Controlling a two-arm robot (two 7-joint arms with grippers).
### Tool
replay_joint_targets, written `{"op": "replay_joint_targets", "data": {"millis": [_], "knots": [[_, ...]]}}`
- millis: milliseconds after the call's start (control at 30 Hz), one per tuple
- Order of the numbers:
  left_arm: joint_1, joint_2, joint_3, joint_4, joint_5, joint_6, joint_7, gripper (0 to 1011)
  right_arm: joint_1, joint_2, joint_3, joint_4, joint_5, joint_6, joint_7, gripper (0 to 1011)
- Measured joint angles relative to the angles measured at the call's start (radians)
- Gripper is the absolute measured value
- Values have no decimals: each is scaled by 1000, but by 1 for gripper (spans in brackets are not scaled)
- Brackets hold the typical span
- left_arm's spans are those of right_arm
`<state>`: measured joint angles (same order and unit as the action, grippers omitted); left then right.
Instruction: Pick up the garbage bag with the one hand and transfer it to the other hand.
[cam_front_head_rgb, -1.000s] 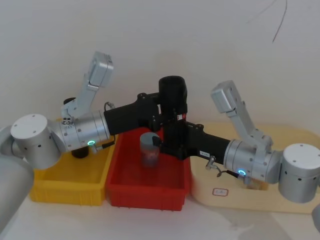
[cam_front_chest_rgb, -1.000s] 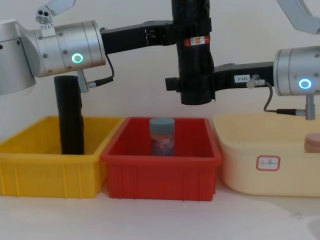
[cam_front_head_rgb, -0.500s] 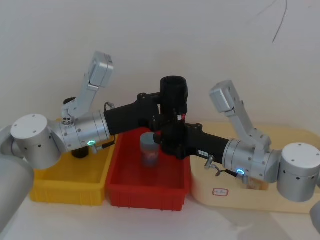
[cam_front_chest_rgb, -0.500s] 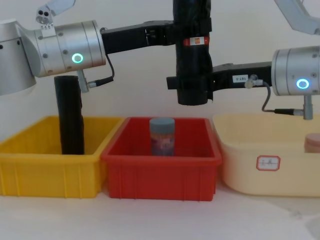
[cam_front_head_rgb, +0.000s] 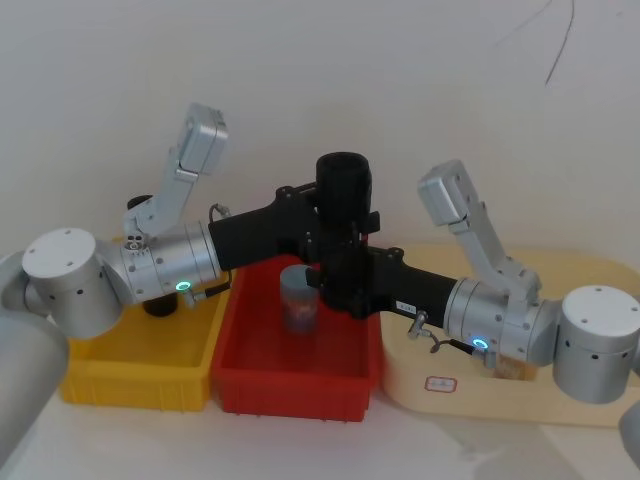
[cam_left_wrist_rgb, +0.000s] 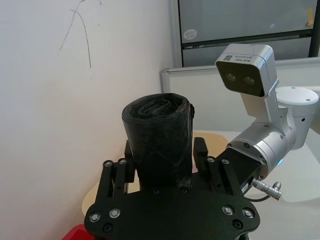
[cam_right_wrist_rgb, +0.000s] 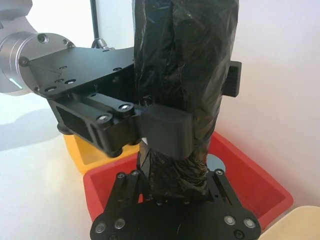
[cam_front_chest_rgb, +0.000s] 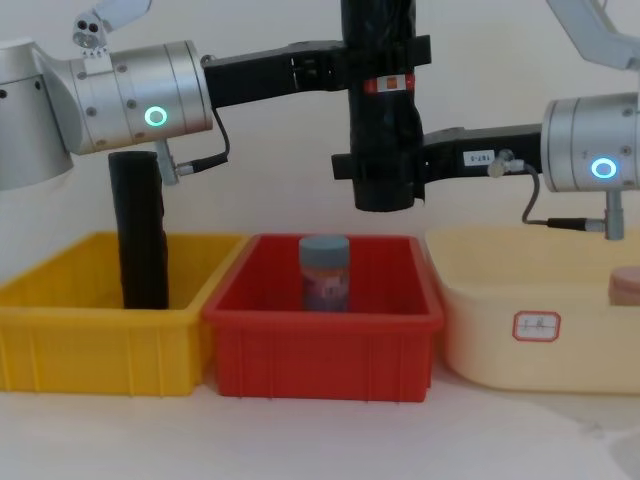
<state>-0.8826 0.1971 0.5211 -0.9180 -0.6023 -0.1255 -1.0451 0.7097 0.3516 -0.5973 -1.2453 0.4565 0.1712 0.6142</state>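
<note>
The bag (cam_front_chest_rgb: 382, 110) hangs upright at top centre of the chest view, its top cut off by the frame, crinkly black plastic with a thin red-and-white band. My left gripper (cam_front_chest_rgb: 385, 68) has opened around it high up and my right gripper (cam_front_chest_rgb: 385, 170) clamps its lower end. Below sit a red bin (cam_front_chest_rgb: 322, 340) holding a grey-capped jar (cam_front_chest_rgb: 325, 272), and a yellow bin (cam_front_chest_rgb: 90, 340) with a plain black roll (cam_front_chest_rgb: 138, 230).

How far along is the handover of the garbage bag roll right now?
Pickup looks done: the garbage bag hangs upright above the red bin. In hand: the right gripper clamps its lower end while the left gripper has its jaws open around the upper part. Left: the left gripper has yet to move away.
</note>
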Motion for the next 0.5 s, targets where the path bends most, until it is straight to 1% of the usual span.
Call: {"op": "replay_joint_targets", "data": {"millis": [33,67,167,200,267,333,433,500], "knots": [[0,0,0,0,0,0,0,674,0,0,0,0,0,0,0,489],[0,0,0,0,0,0,0,724,0,0,0,0,0,0,0,489],[0,0,0,0,0,0,0,798,1,0,0,1,0,0,0,489],[0,0,0,0,0,0,0,853,1,0,0,1,0,-1,0,489],[0,0,0,0,0,0,0,887,1,0,0,1,0,-1,0,489],[0,0,0,0,0,0,0,952,1,0,0,1,0,-1,0,488],[0,0,0,0,0,0,0,1001,0,1,1,0,0,-1,-3,489],[0,1,0,0,0,0,0,1001,-3,4,4,-3,0,-1,-11,488]]}}
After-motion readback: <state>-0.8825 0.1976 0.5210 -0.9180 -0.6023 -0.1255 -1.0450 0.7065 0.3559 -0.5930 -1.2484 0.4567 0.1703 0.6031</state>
